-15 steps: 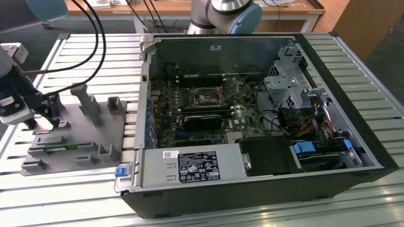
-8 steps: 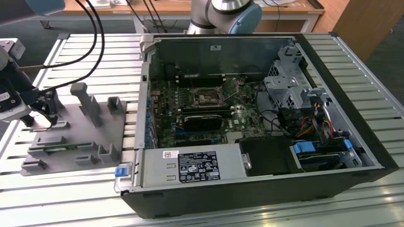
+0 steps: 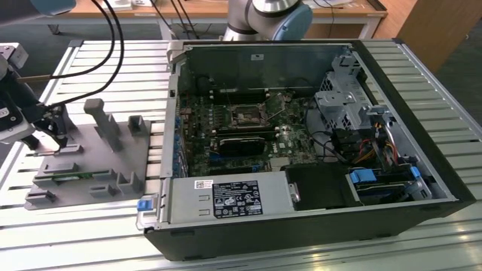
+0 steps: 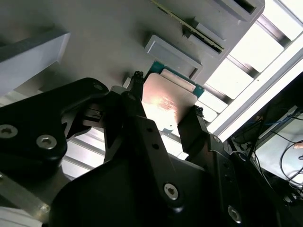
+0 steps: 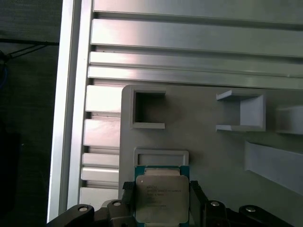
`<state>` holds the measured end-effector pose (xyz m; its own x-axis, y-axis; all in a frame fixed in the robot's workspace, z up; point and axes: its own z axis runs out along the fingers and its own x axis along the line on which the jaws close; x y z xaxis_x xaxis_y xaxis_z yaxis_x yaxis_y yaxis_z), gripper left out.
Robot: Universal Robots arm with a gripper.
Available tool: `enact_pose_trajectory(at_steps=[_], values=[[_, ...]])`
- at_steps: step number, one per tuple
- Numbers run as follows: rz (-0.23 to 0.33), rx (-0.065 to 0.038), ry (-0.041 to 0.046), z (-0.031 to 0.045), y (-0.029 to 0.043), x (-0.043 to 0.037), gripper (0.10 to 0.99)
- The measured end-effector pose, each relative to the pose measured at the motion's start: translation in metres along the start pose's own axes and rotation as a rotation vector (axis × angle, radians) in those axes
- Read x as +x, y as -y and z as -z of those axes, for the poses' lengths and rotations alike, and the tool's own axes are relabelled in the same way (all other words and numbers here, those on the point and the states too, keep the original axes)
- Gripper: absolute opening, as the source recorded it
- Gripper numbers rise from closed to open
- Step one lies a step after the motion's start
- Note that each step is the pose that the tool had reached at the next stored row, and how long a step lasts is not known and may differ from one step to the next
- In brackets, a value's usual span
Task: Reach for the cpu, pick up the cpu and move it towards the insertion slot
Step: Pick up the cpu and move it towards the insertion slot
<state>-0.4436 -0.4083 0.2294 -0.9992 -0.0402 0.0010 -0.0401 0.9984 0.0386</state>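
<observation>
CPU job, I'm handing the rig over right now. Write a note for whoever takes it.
Gripper: shut on the cpu, fingers against two opposite edges.
Cpu: at the grey tray, on the exterior view's left. I cannot tell if it is lifted clear.
Insertion slot: on the board inside the open computer case, well apart from the gripper.
Done: reach and grasp.
Left: the move towards the slot.

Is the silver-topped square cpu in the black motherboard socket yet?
No: in the first wrist view the cpu sits between the gripper's black fingers over the grey plastic tray.
</observation>
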Motion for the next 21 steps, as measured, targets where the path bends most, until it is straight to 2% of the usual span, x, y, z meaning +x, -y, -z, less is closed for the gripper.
enact_pose_trajectory(at_steps=[15,21], values=[[0.0,0.0,-0.0002,0.0078,-0.0003,0.0,0.541],[0.0,0.0,-0.0001,0.0144,-0.0006,0.0,0.541]])
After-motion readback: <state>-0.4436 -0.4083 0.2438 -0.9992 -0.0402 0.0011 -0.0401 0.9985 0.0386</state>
